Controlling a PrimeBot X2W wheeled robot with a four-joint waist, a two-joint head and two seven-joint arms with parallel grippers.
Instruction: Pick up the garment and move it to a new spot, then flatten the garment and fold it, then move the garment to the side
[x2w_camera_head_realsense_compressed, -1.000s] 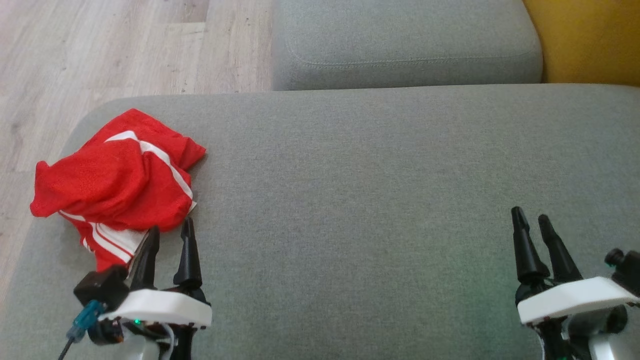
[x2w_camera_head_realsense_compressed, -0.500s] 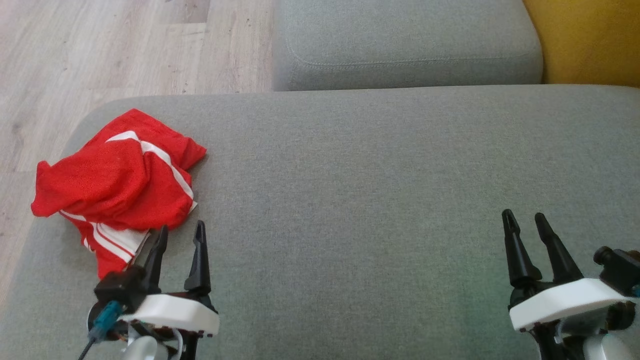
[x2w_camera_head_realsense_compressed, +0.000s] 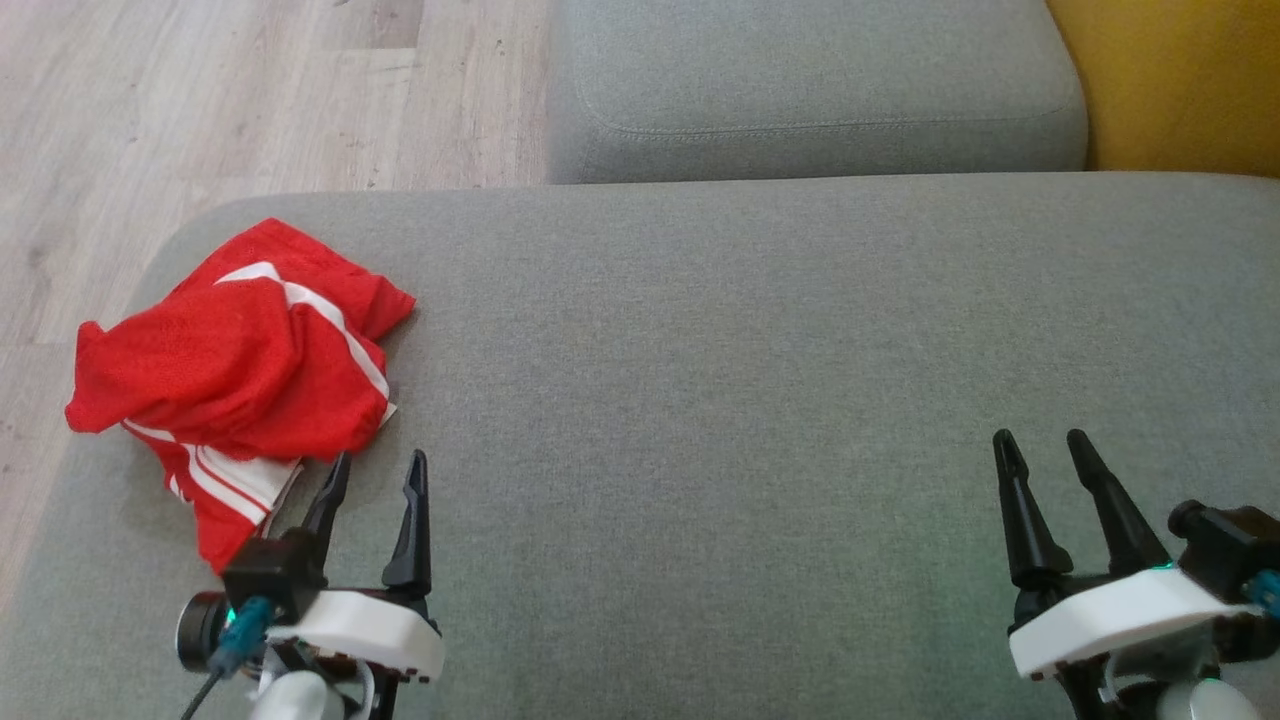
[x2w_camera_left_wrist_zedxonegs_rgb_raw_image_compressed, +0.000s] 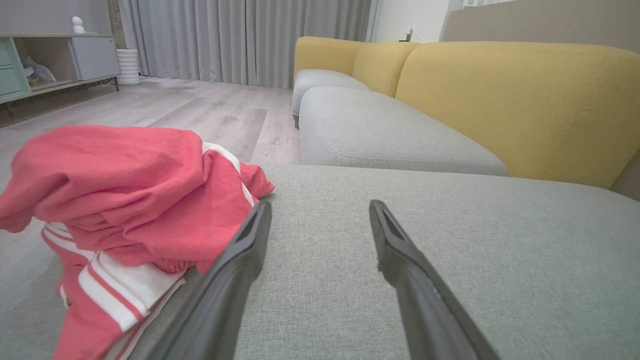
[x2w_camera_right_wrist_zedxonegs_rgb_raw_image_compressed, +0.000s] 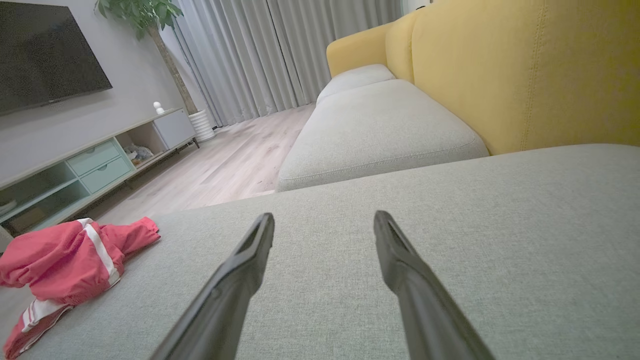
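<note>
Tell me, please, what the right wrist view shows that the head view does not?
The right wrist view adds the room beyond: a television, a plant, curtains and a low cabinet. The head view adds the left gripper, open, close beside the red garment. Both share the garment crumpled on the grey cushion, the wooden floor, the yellow backrest and the open right gripper.

You get nothing to read here: no lettering, number or logo is legible on the red garment (x2w_camera_head_realsense_compressed: 230, 370), and the grey sofa cushion (x2w_camera_head_realsense_compressed: 800, 400) shows you no readable label or sign either.
</note>
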